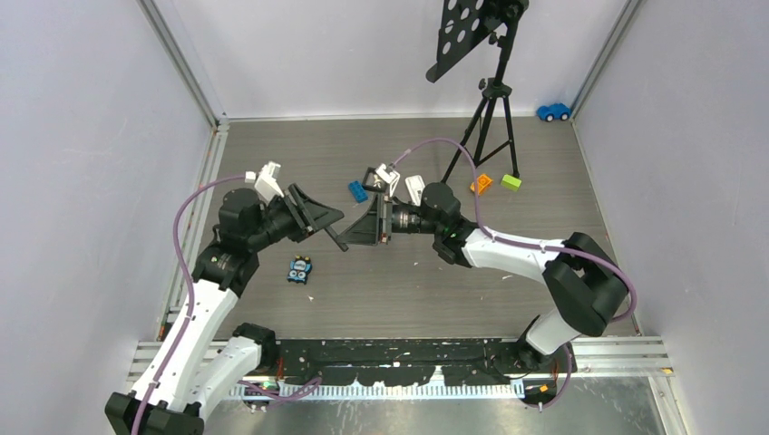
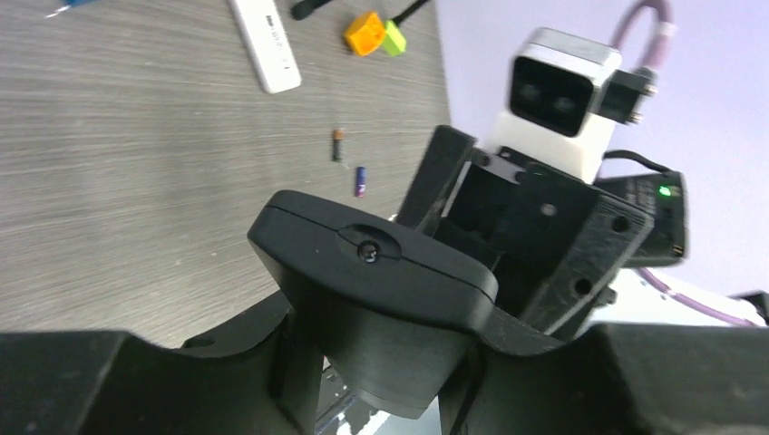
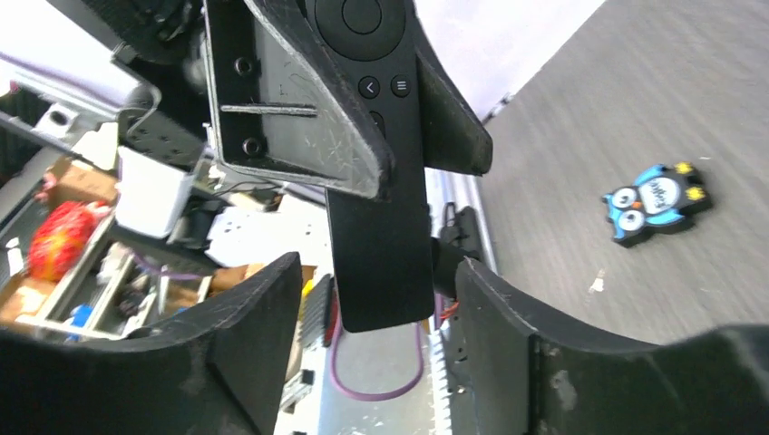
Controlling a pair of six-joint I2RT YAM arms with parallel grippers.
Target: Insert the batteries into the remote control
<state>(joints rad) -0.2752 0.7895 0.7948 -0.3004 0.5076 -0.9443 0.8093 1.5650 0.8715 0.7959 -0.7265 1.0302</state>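
My left gripper (image 1: 328, 225) is shut on a black remote control (image 2: 381, 281) and holds it in the air above the table. In the right wrist view the remote (image 3: 376, 181) shows its button face, with the left fingers (image 3: 299, 118) clamped on its upper part. My right gripper (image 3: 376, 308) is open, its two fingers standing either side of the remote's free end without touching it. Two batteries (image 2: 338, 145) (image 2: 360, 181) lie on the table beyond. A white remote (image 2: 265, 45) lies farther off.
A blue owl toy (image 1: 300, 269) lies under the left arm. A blue brick (image 1: 358, 190), an orange block (image 1: 481, 184) and a green block (image 1: 511, 182) lie mid-table. A black tripod (image 1: 490, 118) stands at the back, with a blue toy car (image 1: 553, 111) in the far right corner.
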